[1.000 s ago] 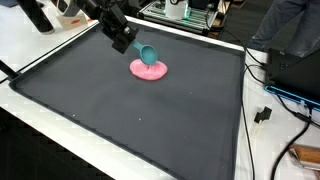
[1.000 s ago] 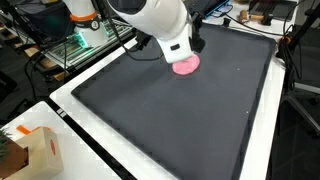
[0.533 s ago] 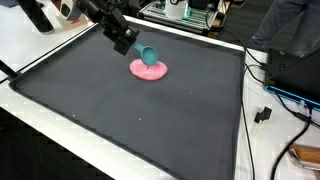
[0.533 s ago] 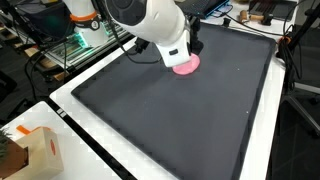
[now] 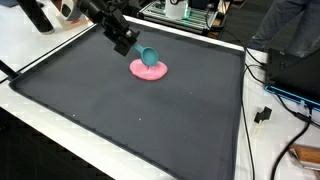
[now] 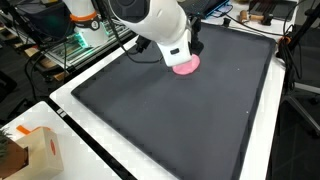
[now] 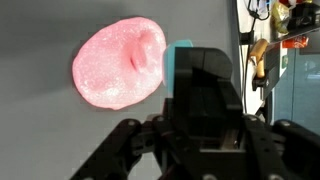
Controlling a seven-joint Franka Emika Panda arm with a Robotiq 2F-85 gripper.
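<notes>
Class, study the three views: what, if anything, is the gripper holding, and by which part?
The gripper holds a small teal object by its upper end, with its lower end over the pink blob. The exact contact is hidden.

Dark mat [image 5: 150,125] (on white table [image 5: 45,45]), pink blob [image 5: 149,71] on it

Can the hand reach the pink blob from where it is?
Probably, but not bare: the hand sits close above the blob, and the teal cup it seems to grip lies between them and would touch first.
</notes>
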